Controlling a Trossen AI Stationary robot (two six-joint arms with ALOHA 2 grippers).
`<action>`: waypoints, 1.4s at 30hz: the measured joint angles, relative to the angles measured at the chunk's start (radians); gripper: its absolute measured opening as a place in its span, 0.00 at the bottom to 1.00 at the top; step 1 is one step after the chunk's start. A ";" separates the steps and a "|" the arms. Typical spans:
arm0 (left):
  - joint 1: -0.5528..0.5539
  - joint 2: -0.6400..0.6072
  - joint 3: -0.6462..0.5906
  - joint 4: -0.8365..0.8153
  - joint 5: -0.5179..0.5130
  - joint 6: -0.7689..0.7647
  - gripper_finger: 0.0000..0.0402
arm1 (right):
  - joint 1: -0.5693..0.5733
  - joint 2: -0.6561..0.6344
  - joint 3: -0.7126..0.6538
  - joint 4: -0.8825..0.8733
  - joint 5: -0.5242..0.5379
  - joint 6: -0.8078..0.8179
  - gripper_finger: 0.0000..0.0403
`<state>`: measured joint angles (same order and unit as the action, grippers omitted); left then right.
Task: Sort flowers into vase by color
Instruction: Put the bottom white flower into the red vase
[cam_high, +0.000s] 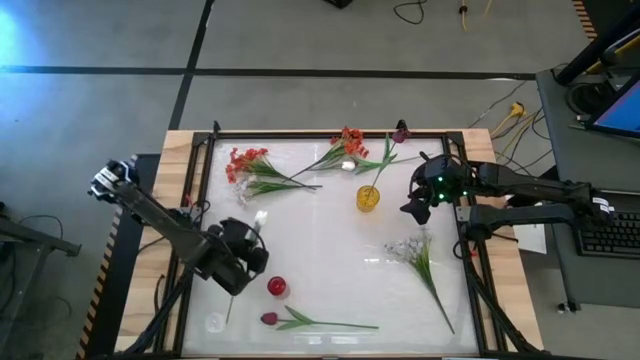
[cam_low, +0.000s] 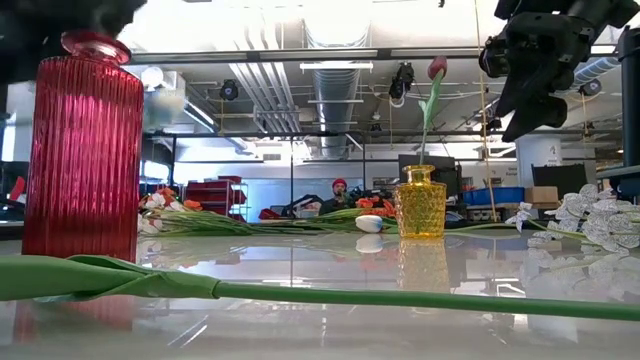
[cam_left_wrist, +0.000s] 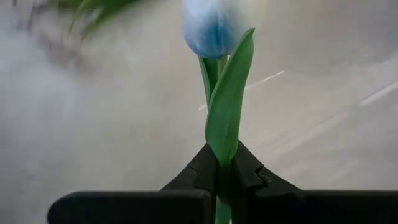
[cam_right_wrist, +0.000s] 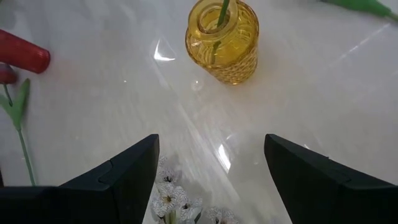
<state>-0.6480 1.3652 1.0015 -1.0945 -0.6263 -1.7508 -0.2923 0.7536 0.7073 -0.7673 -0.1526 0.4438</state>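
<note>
My left gripper (cam_left_wrist: 222, 165) hovers over the near left of the table, shut on a white tulip (cam_left_wrist: 214, 28) with a green leaf (cam_left_wrist: 227, 106). Just to its right stands a red vase (cam_high: 277, 286). Beside the vase's foot a maroon tulip (cam_high: 268, 318) lies flat on the table. A yellow vase (cam_high: 368, 197) right of centre holds another maroon tulip (cam_high: 401, 132) by its stem. My right gripper (cam_right_wrist: 211, 155) hangs open, right of the yellow vase and above table height, touching nothing. My left gripper pinches the white tulip's green stem (cam_left_wrist: 222, 180) between its two fingertips, below the leaf. The blossom stands out beyond the fingertips and the tulip is lifted clear of the table. The stem's lower part shows between the fingers.
Two bunches of orange-red flowers (cam_high: 245, 165) (cam_high: 345, 145) lie along the far edge. A spray of small whitish blossoms (cam_high: 415, 250) lies at the right, under my right gripper. Black rails (cam_high: 205, 150) frame the white tabletop.
</note>
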 joint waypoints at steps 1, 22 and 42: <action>0.000 -0.012 0.012 -0.003 -0.028 0.018 0.00 | 0.000 0.000 -0.001 0.001 0.004 0.000 0.70; 0.000 -0.064 0.327 -0.009 -0.436 0.524 0.00 | 0.000 0.000 -0.003 0.012 0.023 -0.001 0.70; -0.026 -0.051 0.456 0.268 -0.543 0.966 0.00 | 0.000 0.000 -0.003 0.026 0.023 0.002 0.70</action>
<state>-0.6736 1.3141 1.4579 -0.8269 -1.1694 -0.7851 -0.2923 0.7536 0.7040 -0.7414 -0.1291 0.4454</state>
